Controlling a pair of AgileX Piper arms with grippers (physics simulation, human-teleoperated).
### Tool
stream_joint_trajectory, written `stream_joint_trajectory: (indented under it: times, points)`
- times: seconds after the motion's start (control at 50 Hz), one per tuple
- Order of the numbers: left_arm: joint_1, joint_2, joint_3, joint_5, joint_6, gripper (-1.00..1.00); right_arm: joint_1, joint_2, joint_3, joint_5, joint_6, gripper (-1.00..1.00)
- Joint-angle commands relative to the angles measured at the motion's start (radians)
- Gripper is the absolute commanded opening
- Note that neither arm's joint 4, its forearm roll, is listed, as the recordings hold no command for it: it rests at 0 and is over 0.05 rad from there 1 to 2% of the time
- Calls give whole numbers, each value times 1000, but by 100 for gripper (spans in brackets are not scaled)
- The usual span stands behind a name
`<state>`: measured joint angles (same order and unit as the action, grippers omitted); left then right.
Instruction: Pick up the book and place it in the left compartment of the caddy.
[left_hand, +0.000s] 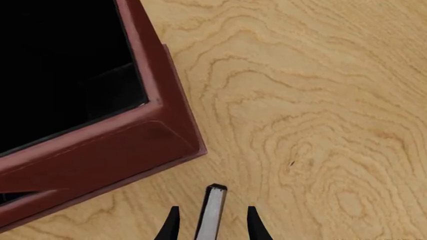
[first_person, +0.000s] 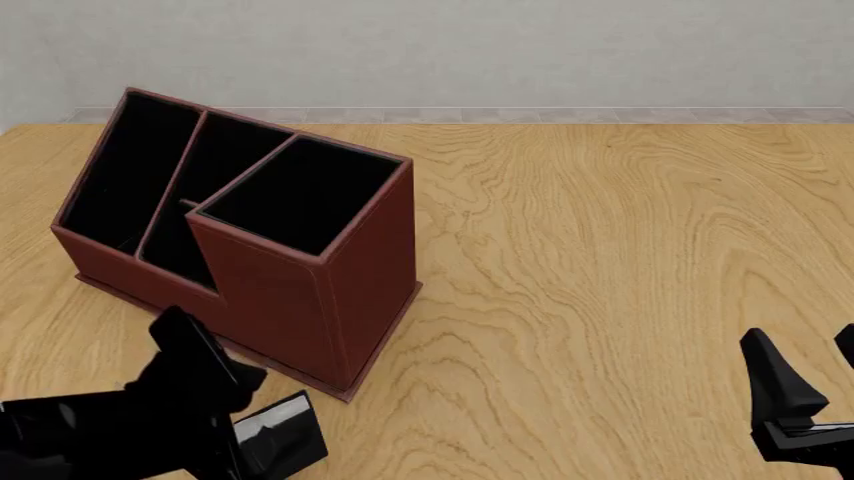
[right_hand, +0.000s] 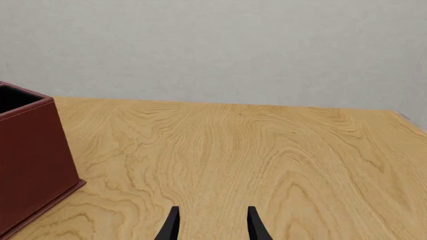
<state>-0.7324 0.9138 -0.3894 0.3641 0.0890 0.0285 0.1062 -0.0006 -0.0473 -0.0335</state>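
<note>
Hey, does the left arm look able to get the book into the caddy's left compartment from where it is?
Probably yes. The left gripper has the book between its fingers near the caddy, and the left compartment is open-topped; the arm must lift over the wall.

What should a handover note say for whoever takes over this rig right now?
Left gripper: the book sits edge-on between its fingers, not yet gripped, with a gap on both sides. It is near the caddy, outside the corner by the base lip.
Right gripper: open, holding nothing, over bare table on the right.
Done: open left gripper lined up with the book.
Left: grip the book, lift it, carry it over the caddy's left compartment, lower it in and release. All three compartments look dark, with nothing visible inside.
</note>
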Motion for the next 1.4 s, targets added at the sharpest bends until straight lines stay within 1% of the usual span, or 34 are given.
stream_joint_trajectory:
  times: [0.02,0.36,0.46,0.92,1.4]
  points:
    - [-10,21,11,-17,-8,100,1,9,0,-6,1,100]
    - [-15,37,13,-23,-10,100,3,20,0,-16,7,100]
    - [-7,42,12,-26,1,100,2,21,0,-17,7,100]
    - [-21,46,31,-44,-12,100,-2,2,0,-4,7,100]
    - [-3,54,48,-65,-5,100,-3,-3,0,1,10,100]
